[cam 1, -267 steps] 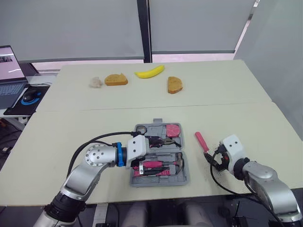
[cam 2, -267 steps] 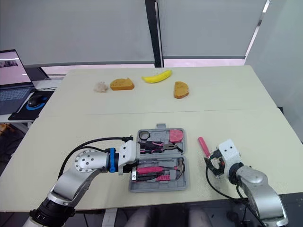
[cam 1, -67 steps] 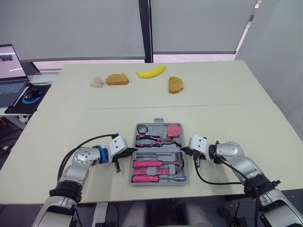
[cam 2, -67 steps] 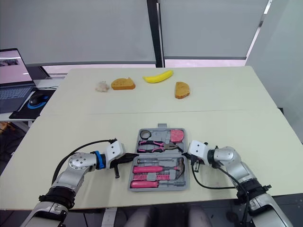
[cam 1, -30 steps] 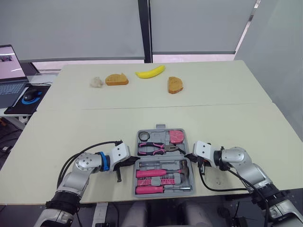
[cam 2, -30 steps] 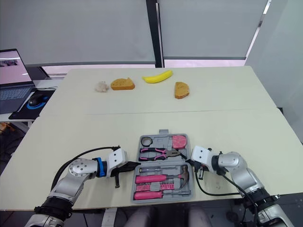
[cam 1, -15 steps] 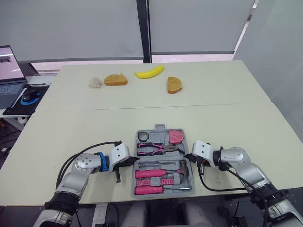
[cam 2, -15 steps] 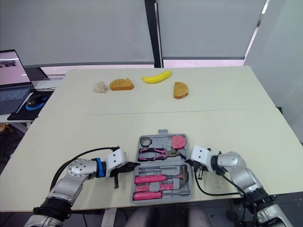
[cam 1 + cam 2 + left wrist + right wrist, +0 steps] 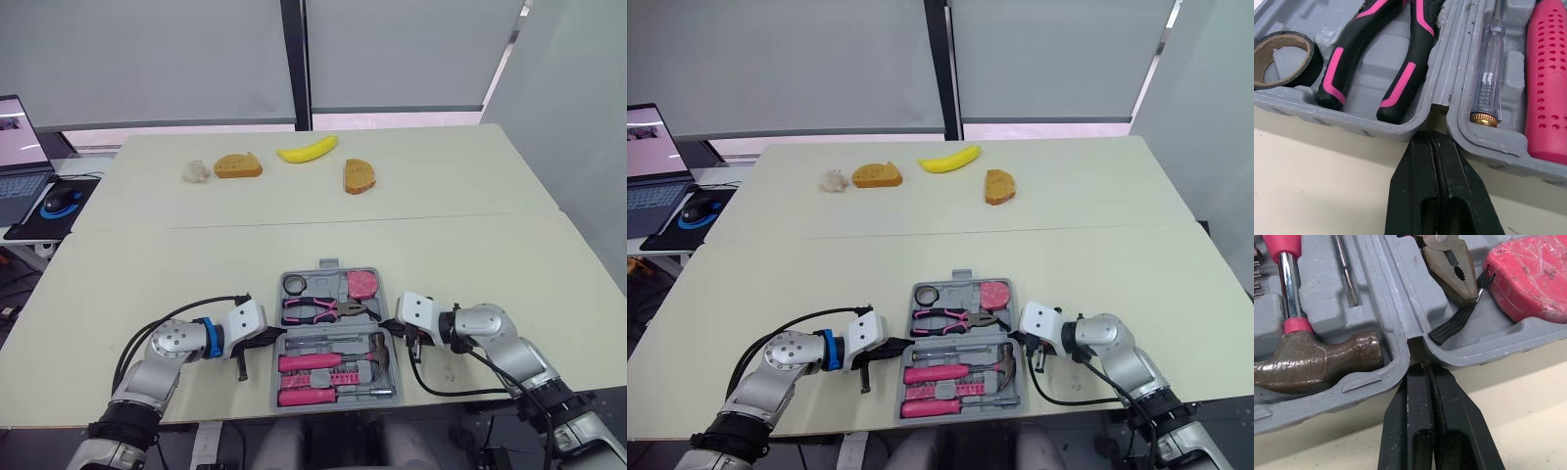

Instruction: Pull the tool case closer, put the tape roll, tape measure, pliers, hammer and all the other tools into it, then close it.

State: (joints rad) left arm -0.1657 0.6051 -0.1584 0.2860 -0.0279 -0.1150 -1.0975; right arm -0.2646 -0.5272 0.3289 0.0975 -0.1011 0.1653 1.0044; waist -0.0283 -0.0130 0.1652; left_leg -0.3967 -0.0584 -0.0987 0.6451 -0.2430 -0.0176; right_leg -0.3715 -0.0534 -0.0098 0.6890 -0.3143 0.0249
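The grey tool case (image 9: 333, 400) lies open near the table's front edge. Its far half holds the black tape roll (image 9: 295, 284), the pink tape measure (image 9: 361, 284) and the pliers (image 9: 319, 308). The near half holds the hammer (image 9: 378, 352) and pink-handled tools (image 9: 309, 363). My left gripper (image 9: 271, 337) is shut, its tip at the hinge notch on the case's left side (image 9: 1427, 136). On the right side, my right gripper (image 9: 393, 328) is shut too, its tip at the hinge notch (image 9: 1422, 366). Neither gripper holds anything.
At the far side of the table lie a banana (image 9: 307, 150), two bread slices (image 9: 238, 164) (image 9: 360, 176) and a small pale lump (image 9: 196, 171). A laptop (image 9: 20, 157) and a mouse (image 9: 56, 203) sit on a side desk at the left.
The case has slid toward the front edge with both shut grippers at its hinge sides. The pink-handled tool once lying right of the case is gone from the table. Over the last half second, little has moved.
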